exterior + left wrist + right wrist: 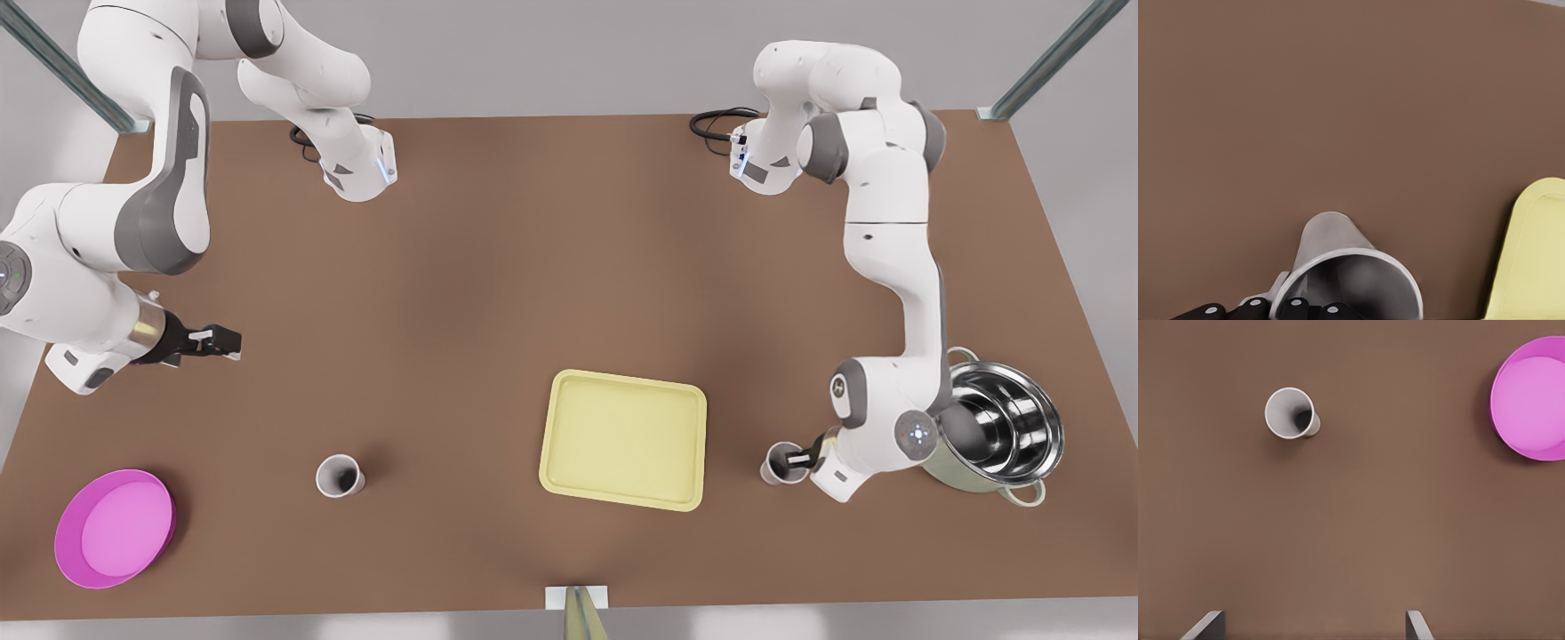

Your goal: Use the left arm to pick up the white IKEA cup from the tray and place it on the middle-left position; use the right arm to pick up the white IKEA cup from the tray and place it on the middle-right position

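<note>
brown tabletop, plain, grey surround, metal struts at the corners.

item: tray, pale yellow, rounded corners, low rim, lying flat near the front edge, a little toward the front view's right of centre; nothing on it. one corner seen in the left wrist view.

item: cup, white, upright on the tabletop just beside the tray on the front view's right; touching the pincer there. seen close in the left wrist view.

item: second cup, white, upright, standing alone on the tabletop on the front view's left, well apart from the tray; seen from above in the right wrist view.

item: left pincer, low at the first cup, fingers closed over the cup's rim, one inside, one outside.

item: right pincer, raised over bare tabletop at the front view's left, apart from the second cup, holding nothing; fingers spread wide.

item: dish, round, magenta, front-left corner in the front view.

item: steel pot, with handles, behind the left arm's wrist.
</note>
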